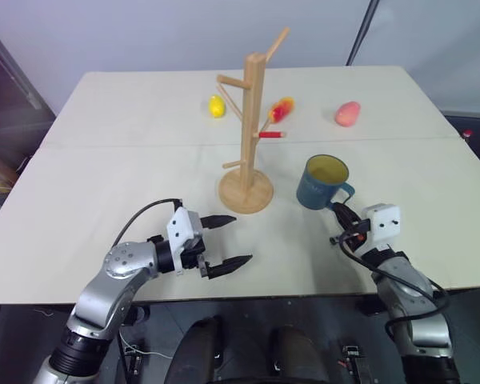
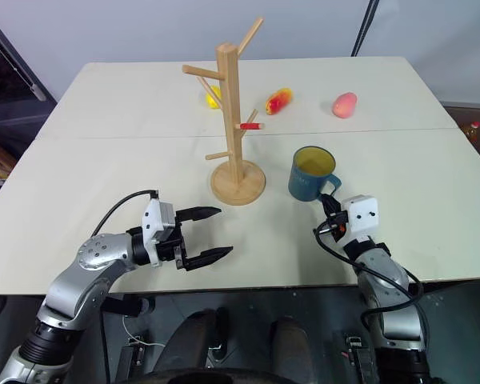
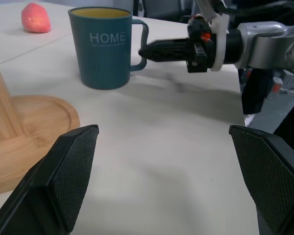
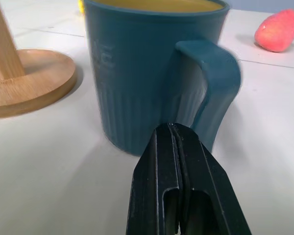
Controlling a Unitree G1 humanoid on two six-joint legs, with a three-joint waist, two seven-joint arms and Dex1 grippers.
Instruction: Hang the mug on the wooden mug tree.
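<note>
Your mug [image 1: 323,183] stands upright on the surface [image 1: 112,176], just right of the tree [image 1: 249,136] and clear of its round base, handle turned toward the robot's right side. Treat it as rigid glazed ceramic: probably fairly heavy for its size, slick under the black fingers, and liable to chip or crack if it knocks the post or drops. The loop handle is what must go over a peg, so take hold across the wall at the rim, opposite the handle, or pinch the handle's upper part low enough to leave the loop free. A grip on the ribbed body alone looks too wide and slippery. The right gripper [image 4: 179,142] sits with its jaws pressed together, empty, tip just at the foot of the handle; you would need to spread them before any grasp. The left gripper [image 1: 224,242] waits with jaws spread wide, holding nothing, near the front edge, before the tree's base. Beyond the tree lie three small fruit-like pieces, yellow [image 1: 216,106], orange-red [image 1: 282,109] and pink [image 1: 347,114], well away from your work.
</note>
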